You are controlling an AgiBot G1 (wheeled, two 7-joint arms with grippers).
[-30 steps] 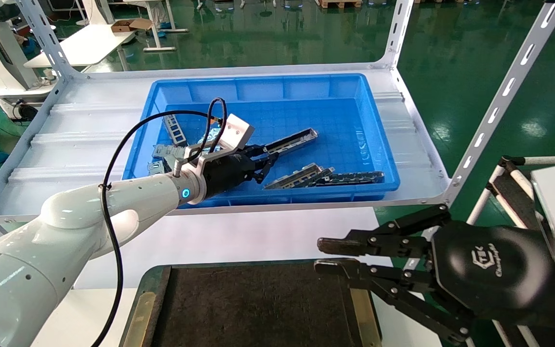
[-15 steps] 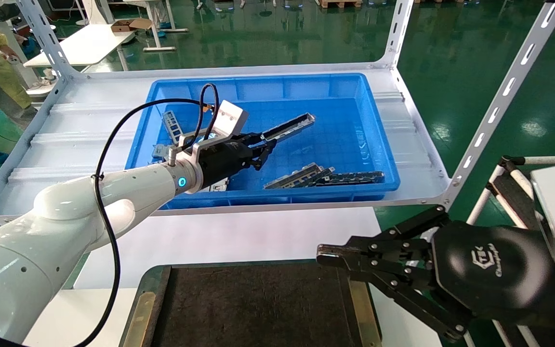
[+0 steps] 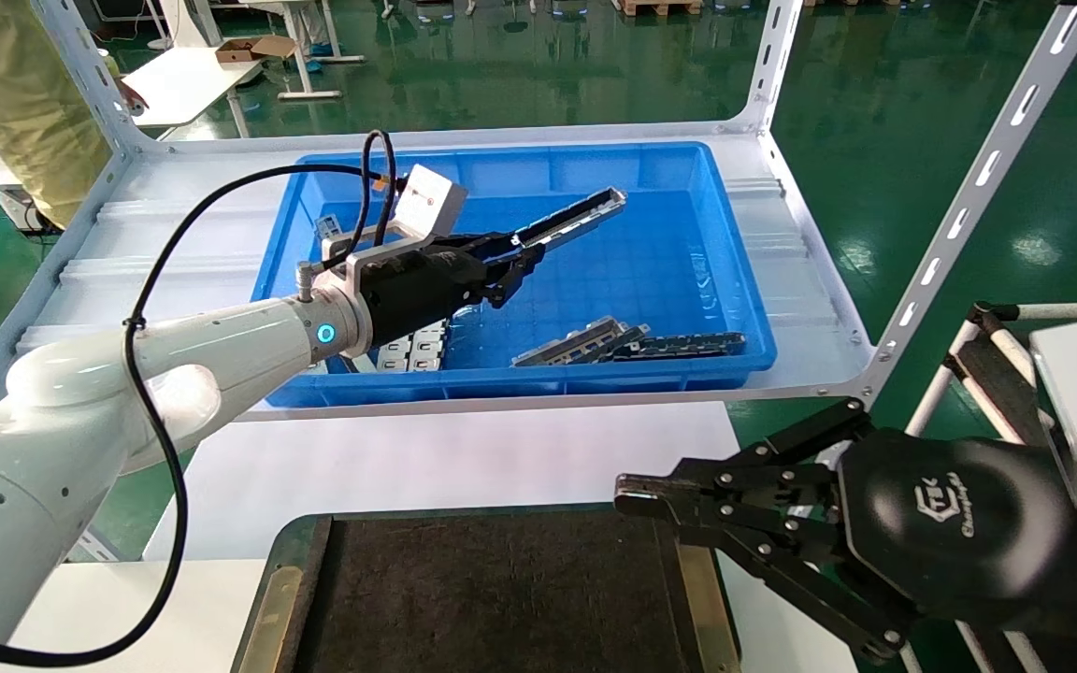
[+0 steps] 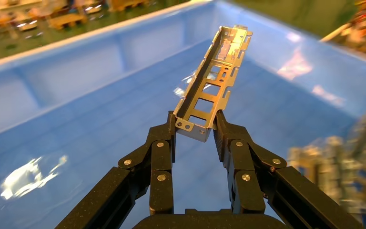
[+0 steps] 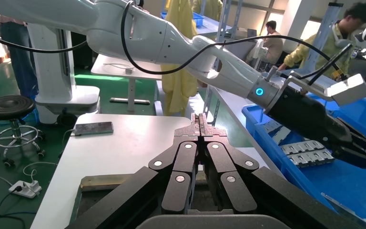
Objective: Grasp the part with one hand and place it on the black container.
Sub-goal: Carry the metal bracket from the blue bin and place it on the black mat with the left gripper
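My left gripper (image 3: 522,259) is shut on one end of the part (image 3: 572,220), a long grey slotted channel bar, and holds it tilted up in the air above the blue bin. In the left wrist view the part (image 4: 214,86) sticks out from between the fingers of the left gripper (image 4: 195,129). The black container (image 3: 492,598) lies at the near edge, below and left of my right gripper (image 3: 641,494). The right gripper (image 5: 200,125) is shut and empty, parked over the container's right edge.
The blue bin (image 3: 735,271) stands on a white shelf (image 3: 155,262) and holds several more slotted parts (image 3: 632,343) near its front and pale plates (image 3: 412,348) at its left. Slotted white uprights (image 3: 978,187) rise at the shelf corners. A white table (image 3: 464,458) lies between shelf and container.
My left gripper has lifted the part up off the bin floor. The right gripper's fingers were slightly open before and have since closed.
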